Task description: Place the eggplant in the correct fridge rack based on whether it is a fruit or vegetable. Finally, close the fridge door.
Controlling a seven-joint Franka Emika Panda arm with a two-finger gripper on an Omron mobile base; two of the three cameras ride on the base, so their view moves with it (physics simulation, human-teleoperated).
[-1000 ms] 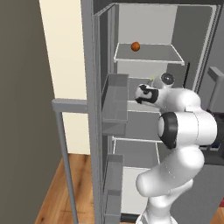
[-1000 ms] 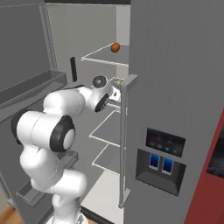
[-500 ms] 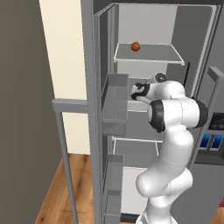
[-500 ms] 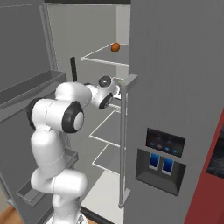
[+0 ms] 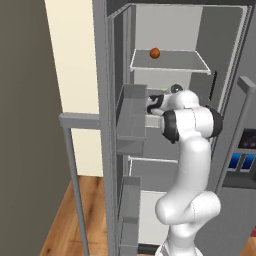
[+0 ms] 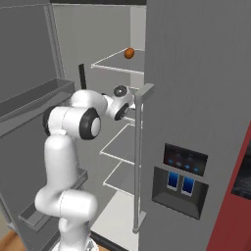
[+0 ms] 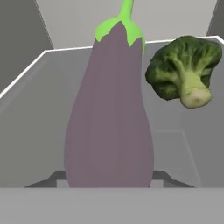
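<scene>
Here the arm has folded in closer to the open fridge than it stood a second ago, carrying the gripper [image 5: 151,103] forward to the front edge of the fridge rack [image 7: 192,144], the second shelf from the top. The jaws are clamped on the eggplant [image 7: 111,109], which points stem-first toward the back wall of the rack; whether it rests on the shelf surface cannot be told. A broccoli head [image 7: 186,70] lies near the back right corner of the same rack, just beside the eggplant's stem end. An orange fruit [image 5: 155,52] sits on the topmost shelf. The advance suggests the vegetable rack has been reached, so release is probably next. The fridge door [image 5: 107,150] stands wide open, not yet closed.
</scene>
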